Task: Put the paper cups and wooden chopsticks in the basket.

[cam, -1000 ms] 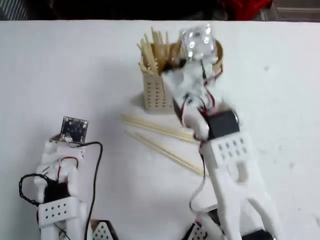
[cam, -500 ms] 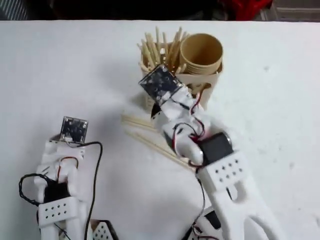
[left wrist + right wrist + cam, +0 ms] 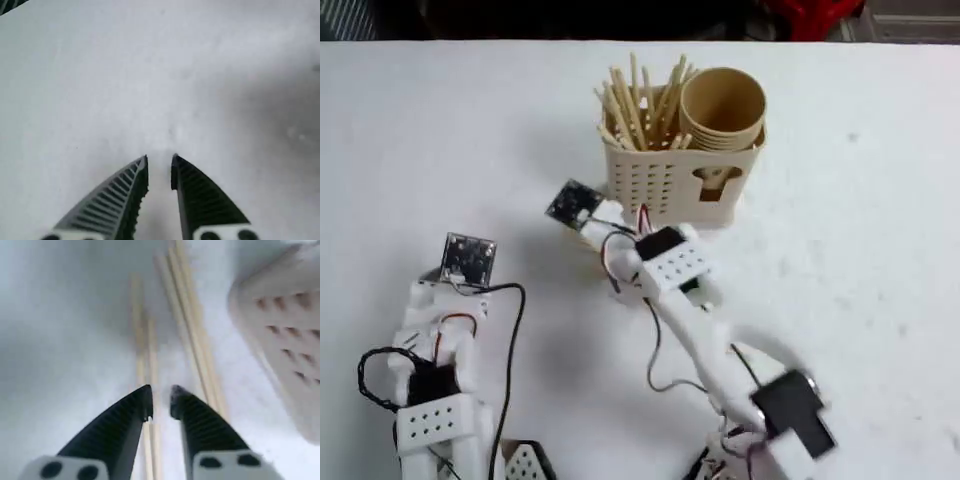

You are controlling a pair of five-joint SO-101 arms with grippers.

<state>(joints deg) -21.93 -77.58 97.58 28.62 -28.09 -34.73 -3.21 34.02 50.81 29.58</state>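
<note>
A cream slotted basket [image 3: 665, 185] stands at the back of the white table. Inside it are a bundle of wooden chopsticks [image 3: 642, 98] and stacked paper cups [image 3: 722, 105]. The right arm [image 3: 670, 262] stretches to the table just left and in front of the basket. In the right wrist view my right gripper [image 3: 161, 394] hangs low over loose chopsticks [image 3: 141, 360] lying on the table, with another pair [image 3: 189, 325] beside them and the basket wall [image 3: 280, 340] close by. Its fingers are nearly together and hold nothing. My left gripper [image 3: 159, 159] is shut over bare table.
The left arm [image 3: 445, 330] sits at the front left, away from the basket. White tabletop [image 3: 860, 250] lies open to the right of the basket and at the far left. A dark strip runs along the back table edge.
The right arm has swung from above the basket down and to the left, over the loose chopsticks on the table. The paper cups now show in the basket. The left arm has not moved.
</note>
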